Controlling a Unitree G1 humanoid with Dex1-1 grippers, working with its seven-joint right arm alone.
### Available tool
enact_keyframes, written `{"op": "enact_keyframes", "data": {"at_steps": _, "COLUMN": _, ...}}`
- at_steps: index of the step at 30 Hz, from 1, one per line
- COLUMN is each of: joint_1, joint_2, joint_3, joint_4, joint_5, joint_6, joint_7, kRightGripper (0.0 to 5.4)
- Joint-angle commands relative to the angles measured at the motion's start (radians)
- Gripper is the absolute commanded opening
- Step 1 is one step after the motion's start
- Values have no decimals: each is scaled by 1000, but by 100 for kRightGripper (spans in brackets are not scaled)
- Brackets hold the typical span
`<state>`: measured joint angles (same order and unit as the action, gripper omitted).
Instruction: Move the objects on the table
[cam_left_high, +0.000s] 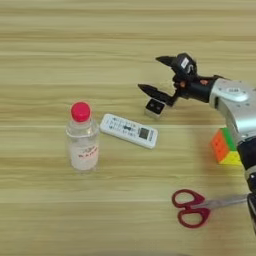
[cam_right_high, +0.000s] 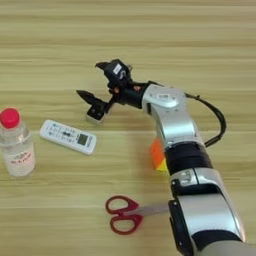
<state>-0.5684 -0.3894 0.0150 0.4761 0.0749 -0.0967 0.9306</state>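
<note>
My right gripper (cam_left_high: 150, 74) hangs open over the table (cam_left_high: 60, 55), its two black fingers spread wide and pointing left. The lower finger (cam_left_high: 152, 92) lies just over the tiny white block with a black face (cam_left_high: 155, 107), and nothing sits between the fingers. The slim white remote (cam_left_high: 129, 131) lies slanted just left of and nearer than the block. Further left, the clear bottle with a red cap (cam_left_high: 82, 142) stands upright. The multicoloured cube (cam_left_high: 225, 146) rests at the right, partly hidden behind my silver forearm (cam_right_high: 172, 117).
Red-handled scissors (cam_left_high: 191, 207) lie near the front edge, blades pointing right under my arm. A black cable (cam_right_high: 217, 120) loops off the forearm to the right. Bare wood stretches across the far half of the table.
</note>
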Motion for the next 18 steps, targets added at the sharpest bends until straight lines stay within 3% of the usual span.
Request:
{"op": "enact_keyframes", "data": {"at_steps": 1, "joint_1": -44, "joint_2": -62, "joint_3": -74, "joint_4": -115, "joint_5": 92, "joint_6": -88, "joint_7": 28, "kRightGripper": 537}}
{"op": "enact_keyframes", "data": {"at_steps": 7, "joint_1": -12, "joint_2": -120, "joint_3": -129, "joint_4": -151, "joint_5": 174, "joint_6": -134, "joint_7": 113, "kRightGripper": 537}}
{"op": "enact_keyframes", "data": {"at_steps": 13, "joint_1": 42, "joint_2": -184, "joint_3": -171, "joint_4": -194, "joint_5": 264, "joint_6": -123, "joint_7": 232, "kRightGripper": 537}}
{"op": "enact_keyframes", "data": {"at_steps": 18, "joint_1": 60, "joint_2": -281, "joint_3": -212, "joint_4": -92, "joint_5": 301, "joint_6": -91, "joint_7": 347, "kRightGripper": 537}}
